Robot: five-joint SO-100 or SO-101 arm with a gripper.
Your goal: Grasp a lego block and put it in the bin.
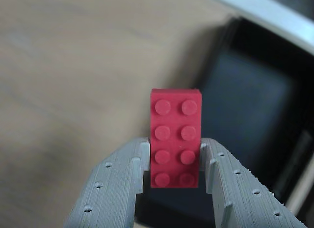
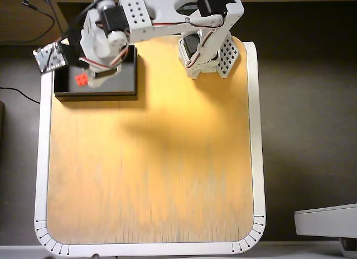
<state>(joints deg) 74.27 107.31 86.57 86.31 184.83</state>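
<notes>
The lego block (image 1: pixel 175 138) is a small red brick with two rows of four studs. It is pinched between the grey jaws of the gripper (image 1: pixel 175 161), which press on its two long side faces at the lower half, so the upper half stands free beyond the fingertips. By its look it is hard, stiff plastic, very light and not fragile. Its smooth side walls could slip under a weak pinch. Its flat, parallel long sides are the sensible place to hold it, as here, and the grip looks square rather than skewed.

In the overhead view the block (image 2: pixel 81 80) shows as a red spot over the left part of the bin (image 2: pixel 124 90), just beside the gripper (image 2: pixel 89 79). From that view alone I cannot tell whether it hangs above the floor or touches it; the wrist view suggests it is held clear, with the dark floor of the bin (image 1: pixel 245 105) behind and to the right of it.

The bin is a shallow black tray with low walls. It sits at the top left corner of the wooden surface (image 2: pixel 150 158) in the overhead view. Apart from the held brick, nothing shows inside it. Opening the jaws here would likely drop the brick inside.
</notes>
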